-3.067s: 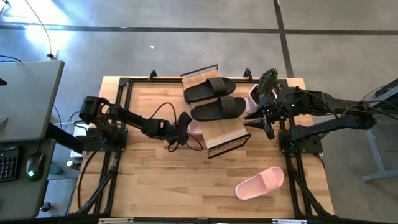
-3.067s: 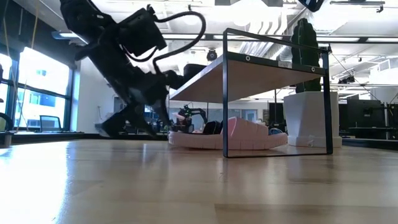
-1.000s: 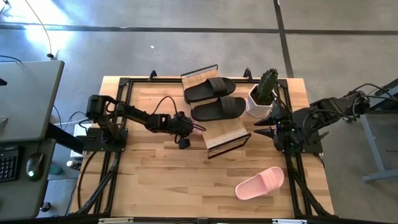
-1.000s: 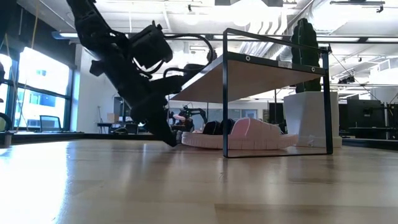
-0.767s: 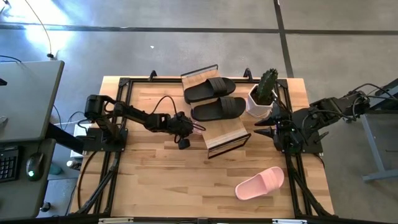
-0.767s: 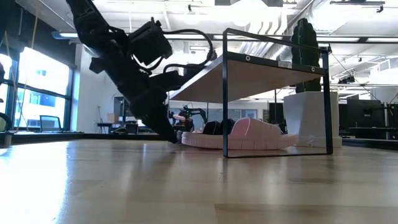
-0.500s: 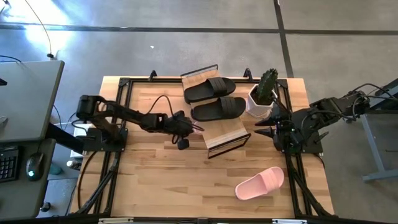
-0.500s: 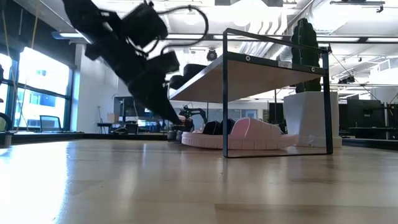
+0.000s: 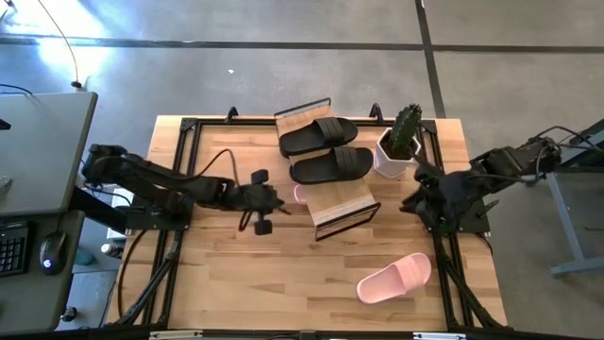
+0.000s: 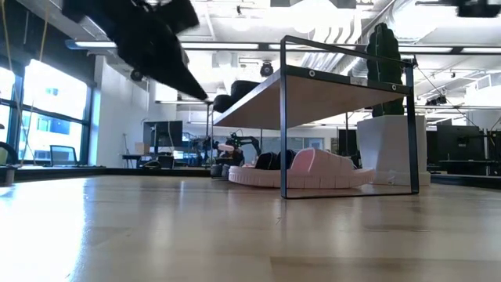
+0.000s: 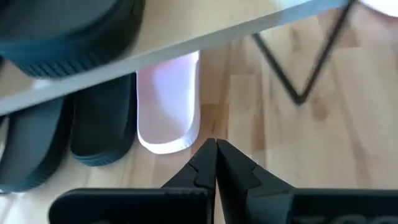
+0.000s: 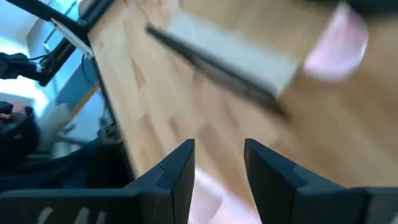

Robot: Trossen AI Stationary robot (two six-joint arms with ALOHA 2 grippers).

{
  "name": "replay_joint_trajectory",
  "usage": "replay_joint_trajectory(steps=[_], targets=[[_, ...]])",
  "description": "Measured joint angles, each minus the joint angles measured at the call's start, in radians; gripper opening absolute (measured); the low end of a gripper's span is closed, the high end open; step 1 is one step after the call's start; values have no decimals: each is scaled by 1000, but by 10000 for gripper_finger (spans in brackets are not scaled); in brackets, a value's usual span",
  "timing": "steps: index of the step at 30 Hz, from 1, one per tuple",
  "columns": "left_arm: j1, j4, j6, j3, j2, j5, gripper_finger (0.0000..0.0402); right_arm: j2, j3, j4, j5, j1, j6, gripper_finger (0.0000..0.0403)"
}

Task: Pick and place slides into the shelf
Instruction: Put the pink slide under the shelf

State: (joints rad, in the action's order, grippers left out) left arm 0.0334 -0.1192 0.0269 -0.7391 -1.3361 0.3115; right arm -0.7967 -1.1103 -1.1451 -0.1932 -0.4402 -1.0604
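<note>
Nearest my side of the light wooden table point(image 9: 236, 283), at about five o'clock, I see one pale pink slip-on slide point(image 9: 394, 278) lying alone on the boards, well apart from the rack.

Toward the middle, my left gripper point(image 9: 275, 200) sits at about nine o'clock from the small slanted wooden-slat shelf in its thin black frame point(image 9: 342, 210). Its fingers point(image 11: 211, 163) are pressed together and hold nothing, and it hangs clear above the tabletop, as the low view shows the dark arm up at the top. Just past those fingertips, the left wrist view gives me a second pale pink slide point(image 11: 169, 106) lying on the table under the lower board, with a matte black slide point(image 11: 102, 121) just beside it.

My right gripper point(image 9: 407, 202) waits at three o'clock of the shelf, by the table's edge; its fingers point(image 12: 177, 173) stand apart with nothing between them.

Farther off, on top of the shelf, a pair of matte black slides point(image 9: 325, 149) lies side by side. At about two o'clock from the rack stands a white pot with a green cactus point(image 9: 401, 142), just beside the frame.
</note>
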Motion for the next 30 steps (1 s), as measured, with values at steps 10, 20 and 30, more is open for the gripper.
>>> replay_joint_trajectory(steps=[10, 20, 30], targets=[[154, 49, -4, 114, 272, 101, 0, -1, 173, 66, 2, -231, -473, 130], [163, 69, 7, 229, 525, 6, 1, 5, 486, 493, -14, -463, -873, 130], [163, 113, -60, 230, 547, -13, 2, -35, 660, 702, -157, -665, -1176, 130]])
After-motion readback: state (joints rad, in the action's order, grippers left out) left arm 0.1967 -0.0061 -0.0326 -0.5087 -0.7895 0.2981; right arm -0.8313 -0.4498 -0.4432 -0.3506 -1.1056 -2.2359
